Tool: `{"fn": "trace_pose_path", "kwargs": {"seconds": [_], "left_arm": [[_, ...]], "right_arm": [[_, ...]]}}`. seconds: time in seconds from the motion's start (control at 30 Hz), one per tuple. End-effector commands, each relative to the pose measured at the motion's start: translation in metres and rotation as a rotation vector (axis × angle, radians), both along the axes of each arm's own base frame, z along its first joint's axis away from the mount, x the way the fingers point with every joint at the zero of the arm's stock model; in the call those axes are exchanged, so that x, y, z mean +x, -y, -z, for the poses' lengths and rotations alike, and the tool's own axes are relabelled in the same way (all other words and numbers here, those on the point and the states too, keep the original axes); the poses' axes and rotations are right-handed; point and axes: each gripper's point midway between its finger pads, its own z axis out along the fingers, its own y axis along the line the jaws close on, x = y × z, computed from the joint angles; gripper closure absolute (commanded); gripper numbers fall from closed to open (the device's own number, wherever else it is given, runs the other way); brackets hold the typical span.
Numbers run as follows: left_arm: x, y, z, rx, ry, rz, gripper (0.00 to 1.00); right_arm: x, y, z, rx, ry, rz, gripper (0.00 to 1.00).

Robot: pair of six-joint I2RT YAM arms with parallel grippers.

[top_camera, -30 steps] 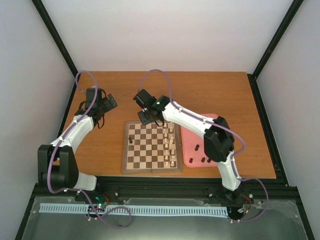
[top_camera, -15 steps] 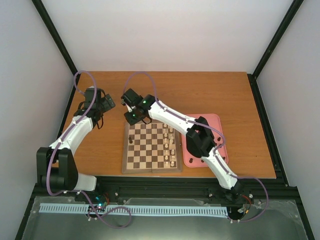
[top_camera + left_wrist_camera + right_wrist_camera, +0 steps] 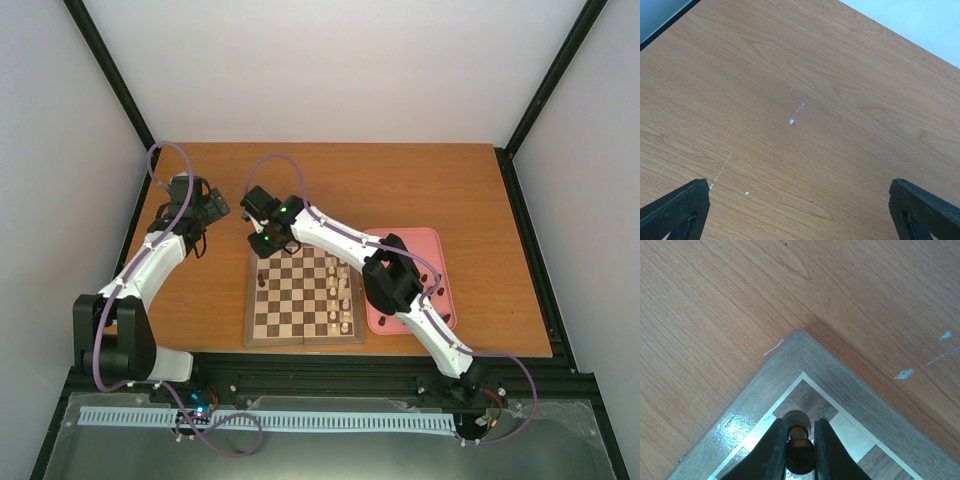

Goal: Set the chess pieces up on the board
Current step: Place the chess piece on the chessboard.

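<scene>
Right tool pinching a dark chess piece at the board corner
The piece is over the far-left corner square; left tool spread wide above the counter

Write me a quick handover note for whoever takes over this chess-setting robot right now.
Right gripper: fingers shut on a dark piece, over the board's far-left corner square, not yet released.
Left gripper: open, empty, over bare table left of the board.
Done: another dark piece stands on the left column; white pieces stand along the right side.
Left: place the held one, then the other dark ones; the right arm hides much of the pink tray.
</scene>
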Motion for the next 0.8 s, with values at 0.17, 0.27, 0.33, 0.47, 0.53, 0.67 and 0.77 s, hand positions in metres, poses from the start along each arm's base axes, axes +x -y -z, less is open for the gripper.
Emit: {"fn": "trace_pose_path", "kwargs": {"seconds": [0.17, 0.27, 0.33, 0.47, 0.53, 0.67, 0.77], "left_arm": [[0.005, 0.001, -0.016, 0.005, 0.033, -0.001, 0.00], [0.006, 0.001, -0.015, 0.006, 0.032, 0.000, 0.00], [0.006, 0.001, -0.015, 0.005, 0.033, 0.000, 0.00], [0.006, 0.002, -0.015, 0.004, 0.033, 0.001, 0.00], [0.006, 0.001, -0.015, 0.004, 0.032, 0.000, 0.00], [0.006, 0.001, -0.014, 0.004, 0.031, 0.001, 0.00], [0.006, 0.001, -0.014, 0.003, 0.031, 0.000, 0.00]], "right_arm": [[0.001, -0.007, 0.008, -0.008, 0.006, -0.019, 0.89], [0.002, -0.007, 0.010, -0.015, 0.007, -0.018, 0.89], [0.004, -0.007, 0.009, -0.019, 0.015, -0.014, 0.89], [0.005, -0.003, 0.011, -0.039, 0.024, -0.006, 0.89], [0.005, -0.002, 0.013, -0.046, 0.021, -0.005, 0.89], [0.005, -0.002, 0.018, -0.053, 0.019, -0.004, 0.89], [0.004, -0.003, 0.020, -0.051, 0.015, -0.005, 0.89]]}}
